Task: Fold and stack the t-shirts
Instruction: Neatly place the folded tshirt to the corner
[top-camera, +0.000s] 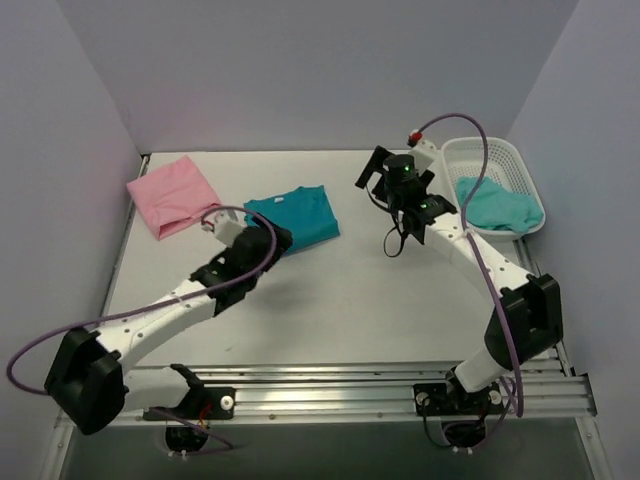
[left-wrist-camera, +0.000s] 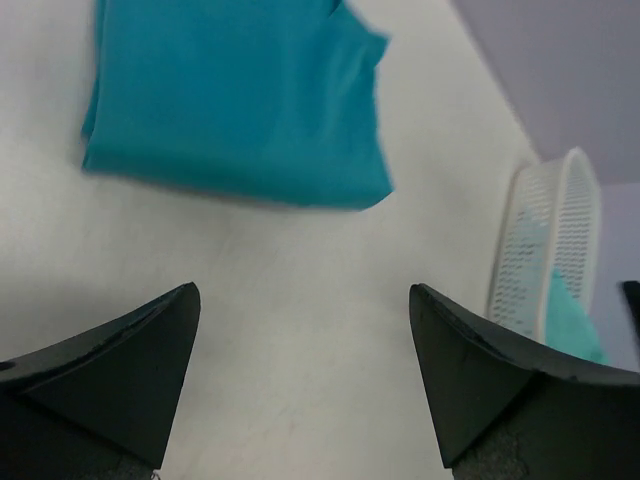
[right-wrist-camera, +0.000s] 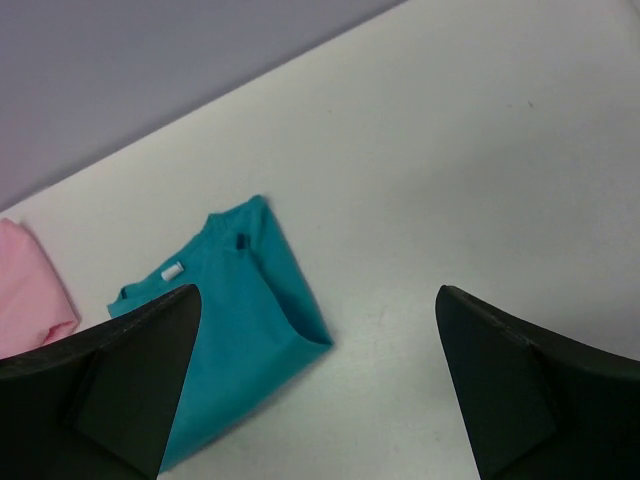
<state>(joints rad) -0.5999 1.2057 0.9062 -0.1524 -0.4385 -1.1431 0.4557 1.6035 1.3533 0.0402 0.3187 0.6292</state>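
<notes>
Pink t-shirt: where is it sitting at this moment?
In the top external view, the pink t-shirt lies folded near the far left corner of the table, with the folded teal t-shirt just to its right and apart from it.

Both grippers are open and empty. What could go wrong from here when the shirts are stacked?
1. The teal shirt lies folded beside the pink shirt, not on it; the right gripper, close by, might pinch only a top layer and pull the fold open.
2. A crumpled shirt sits in the basket; lifting it could drag the basket along.
</notes>
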